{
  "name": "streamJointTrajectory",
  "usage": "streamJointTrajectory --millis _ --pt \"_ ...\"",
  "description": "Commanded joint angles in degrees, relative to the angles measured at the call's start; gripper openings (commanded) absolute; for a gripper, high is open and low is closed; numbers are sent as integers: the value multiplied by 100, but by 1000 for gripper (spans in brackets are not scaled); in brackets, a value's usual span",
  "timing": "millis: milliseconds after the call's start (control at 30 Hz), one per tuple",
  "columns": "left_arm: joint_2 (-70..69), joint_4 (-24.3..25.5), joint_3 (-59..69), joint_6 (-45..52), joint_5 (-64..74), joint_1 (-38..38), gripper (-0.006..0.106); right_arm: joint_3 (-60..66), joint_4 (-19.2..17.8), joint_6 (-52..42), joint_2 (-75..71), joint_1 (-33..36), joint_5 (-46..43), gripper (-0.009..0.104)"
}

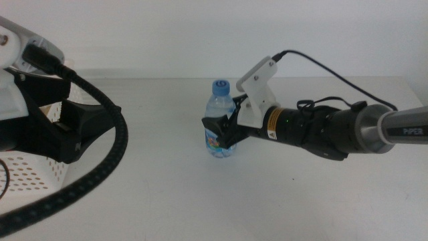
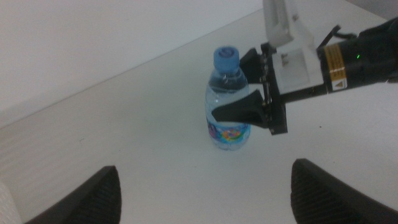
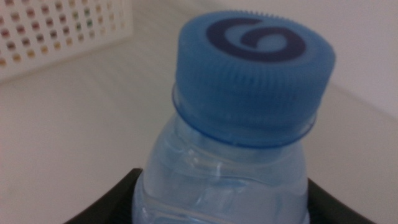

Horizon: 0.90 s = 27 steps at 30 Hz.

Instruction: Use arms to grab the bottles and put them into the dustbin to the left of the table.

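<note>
The small water bottle (image 1: 220, 125) is held upright just above the middle of the desk (image 1: 154, 174), blue cap up. The right end effector (image 1: 219, 130) reaches in from the 3 o'clock side and has its dark jaws around the bottle's body, one on each side, below the shoulder. The left wrist view shows this side-on: the bottle (image 2: 227, 99) sits between the right end effector's (image 2: 252, 87) two jaws, the lower label showing beneath them. Only the right wrist view shows the cap closely, with a dark swirl on top of the bottle (image 3: 239, 118), and the jaws hugging the clear body; behind it is a perforated wall of the dustbin (image 3: 62, 31). In the middle view the dustbin (image 1: 33, 175) sits at 8 o'clock, partly hidden by the left arm. The left end effector (image 2: 205, 193) hangs over the desk, jaws spread wide and holding nothing.
</note>
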Motion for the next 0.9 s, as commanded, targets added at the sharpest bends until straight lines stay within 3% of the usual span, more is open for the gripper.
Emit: streamJointTrajectory --millis 0,133,400,567,733,867 --pt "-46 -193 -160 -21 -324 -28 90 -183 234 -161 -246 5 -711 0" --pt "-46 -193 -160 -21 -324 -28 90 -183 515 -391 -47 5 -745 0" --pt "-46 -193 -160 -21 -324 -28 90 -183 463 -501 88 5 -711 6" --pt "-46 -193 -160 -21 -324 -28 90 -183 284 -501 81 5 -706 34" --pt "-46 -193 -160 -21 -324 -28 90 -183 79 -456 27 5 -694 70" --pt "-46 -193 -160 -21 -324 -28 90 -183 74 -225 -203 5 -487 82"
